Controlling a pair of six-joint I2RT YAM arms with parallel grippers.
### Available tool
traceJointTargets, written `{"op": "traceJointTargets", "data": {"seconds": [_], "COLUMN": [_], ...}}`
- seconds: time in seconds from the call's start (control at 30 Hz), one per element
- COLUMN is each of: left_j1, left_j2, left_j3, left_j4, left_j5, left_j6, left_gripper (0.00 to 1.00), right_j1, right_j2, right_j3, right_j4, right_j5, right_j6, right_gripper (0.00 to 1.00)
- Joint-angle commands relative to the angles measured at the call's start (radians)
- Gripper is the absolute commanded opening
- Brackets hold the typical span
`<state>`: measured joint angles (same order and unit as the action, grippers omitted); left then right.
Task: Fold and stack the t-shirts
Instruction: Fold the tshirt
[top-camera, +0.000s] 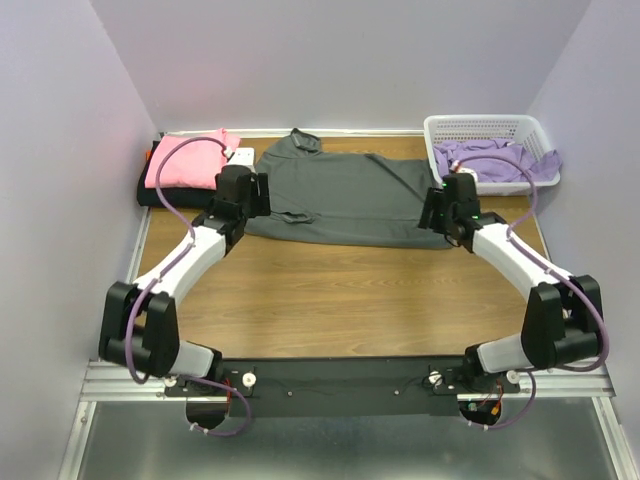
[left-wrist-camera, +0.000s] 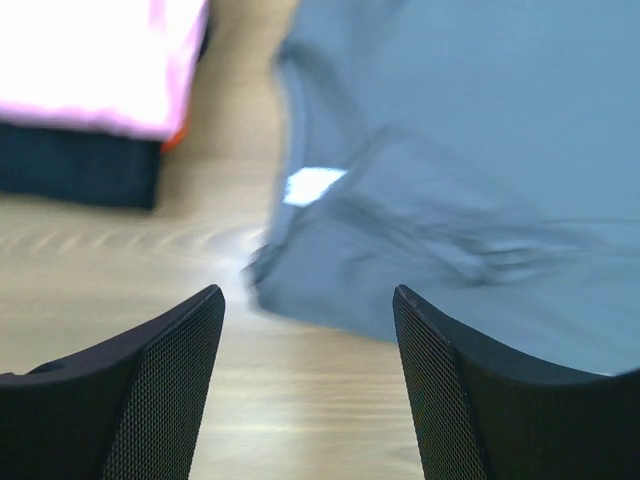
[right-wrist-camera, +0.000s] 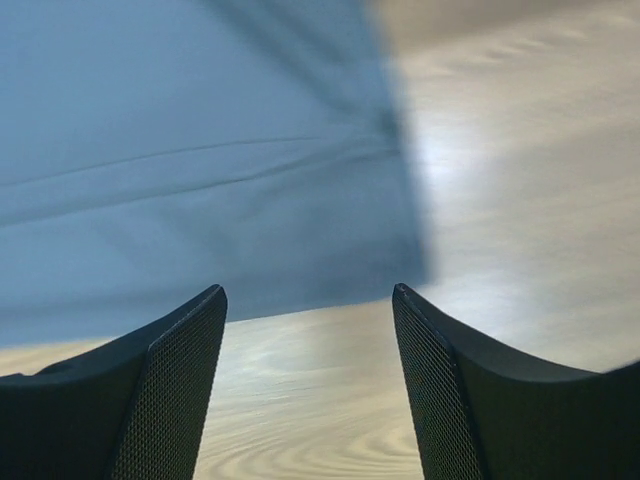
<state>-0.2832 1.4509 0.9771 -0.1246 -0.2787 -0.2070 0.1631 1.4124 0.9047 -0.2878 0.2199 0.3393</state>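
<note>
Left pincer (left-wrist-camera: 308, 335) and right pincer (right-wrist-camera: 308, 335), both apart and empty, flank the seemingly part-folded grey t-shirt (top-camera: 350, 200) by the table (top-camera: 350, 295) far edge; pink t-shirt (top-camera: 185, 160) on black t-shirt (top-camera: 148, 192) stacked far-left, lavender t-shirts (top-camera: 490, 158) waiting in the far-right basket (top-camera: 480, 123).

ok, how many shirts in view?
4: grey spread out mid-table, pink folded on top of black at the far left, lavender in the basket, which may hide more.
</note>
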Motion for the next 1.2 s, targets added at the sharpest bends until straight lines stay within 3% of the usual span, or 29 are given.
{"op": "traceJointTargets", "data": {"seconds": [0.0,0.2,0.33,0.5,1.17], "left_j1": [-0.004,-0.007,-0.007,-0.007,0.044], "left_j2": [-0.087,-0.044,-0.012,0.022,0.123], "left_j3": [-0.102,-0.207,-0.256,-0.305,-0.356], "left_j4": [0.228,0.382,0.489,0.571,0.697], "left_j5": [0.193,0.254,0.242,0.257,0.274], "left_j6": [-0.072,-0.155,-0.204,-0.267,-0.318], "left_gripper": [0.76,0.76,0.77,0.77,0.77], "right_j1": [0.134,0.318,0.400,0.489,0.572], "right_j2": [0.032,0.193,0.333,0.479,0.833], "right_j3": [0.091,0.221,0.316,0.469,0.758], "right_j4": [0.005,0.105,0.174,0.203,0.225], "right_j5": [-0.013,-0.094,-0.207,-0.241,-0.248], "right_j6": [0.004,0.009,0.007,-0.006,-0.062], "right_gripper": [0.74,0.74,0.74,0.74,0.73]}}
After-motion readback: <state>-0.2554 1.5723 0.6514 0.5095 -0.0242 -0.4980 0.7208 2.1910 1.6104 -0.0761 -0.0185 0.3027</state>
